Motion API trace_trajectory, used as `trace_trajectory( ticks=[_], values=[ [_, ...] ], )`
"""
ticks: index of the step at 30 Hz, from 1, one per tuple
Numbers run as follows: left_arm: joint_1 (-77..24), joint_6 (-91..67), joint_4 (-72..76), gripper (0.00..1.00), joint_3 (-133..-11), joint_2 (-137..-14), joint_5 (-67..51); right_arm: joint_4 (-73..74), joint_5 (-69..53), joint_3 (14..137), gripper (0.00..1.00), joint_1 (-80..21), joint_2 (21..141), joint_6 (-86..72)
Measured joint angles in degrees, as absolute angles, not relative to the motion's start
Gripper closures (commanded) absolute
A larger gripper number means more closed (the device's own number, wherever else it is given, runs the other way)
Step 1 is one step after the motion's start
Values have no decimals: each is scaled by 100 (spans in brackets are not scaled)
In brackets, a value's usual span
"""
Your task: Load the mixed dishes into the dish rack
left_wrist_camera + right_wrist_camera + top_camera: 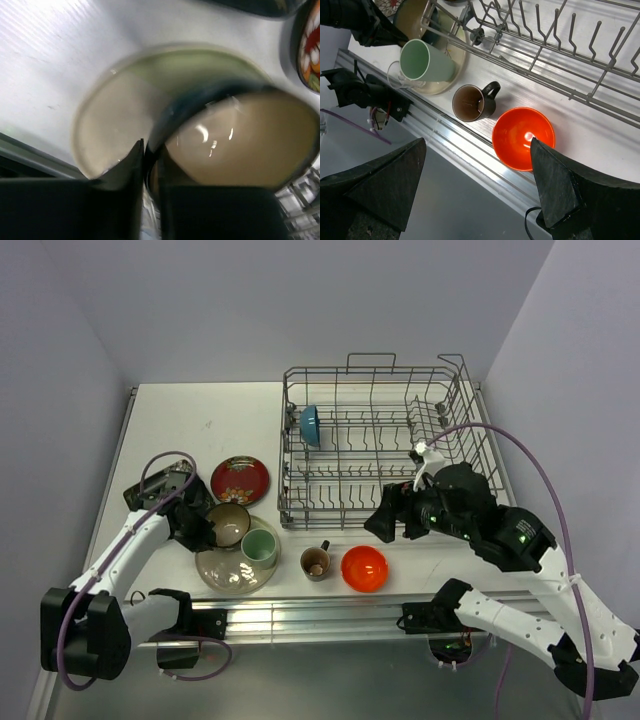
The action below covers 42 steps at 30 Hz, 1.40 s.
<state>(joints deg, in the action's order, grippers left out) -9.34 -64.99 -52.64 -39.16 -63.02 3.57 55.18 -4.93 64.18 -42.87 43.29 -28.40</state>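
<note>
My left gripper (pixel 145 150) looks clenched on the rim of the tan bowl (pixel 240 140), though the view is blurred. The bowl sits partly over the cream round plate (pixel 222 575), left of the dish rack (pixel 380 440). My right gripper (pixel 385 522) hangs spread wide above the orange bowl (pixel 364 568), in front of the dish rack.

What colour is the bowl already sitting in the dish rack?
Blue inside; the bowl in the dish rack shows best in the top external view.

A robot lab: bare pale walls (pixel 300 300) box in a white table (pixel 200 420).
</note>
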Motion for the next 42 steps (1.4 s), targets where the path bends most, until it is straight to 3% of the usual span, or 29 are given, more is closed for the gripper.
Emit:
trace_trajectory(
  ticks=[12, 16, 17, 22, 25, 28, 32, 42],
  values=[
    [-821, -6388, -5616, 100, -4335, -6167, 421, 5507, -493, 7249, 8, -4287, 5297, -2458],
    [-816, -6169, -6055, 100, -5448, -6055, 504, 5572, -517, 7852, 5, -4298, 5833, -2176],
    [-816, -6069, -6101, 100, -5756, -6055, 508, 5581, -541, 8044, 0, -4309, 5996, -2086],
    [-825, -5651, -6285, 100, -7194, -6042, 276, 5688, -633, 8958, 0, -4567, 6792, -1529],
    [-930, -5500, -6410, 100, -7367, -5964, -34, 5817, -685, 9614, 3, -4897, 7365, -1175],
    [-1243, -5371, -6681, 100, -7288, -5931, -364, 5902, -738, 10296, 11, -5317, 7950, -816],
    [-1793, -5312, -6906, 100, -6991, -5918, -714, 5929, -709, 11017, 12, -6027, 8637, -320],
    [-2532, -5098, -7435, 100, -6930, -6003, -941, 6213, -517, 11238, 13, -7581, 9581, 285]
  ],
)
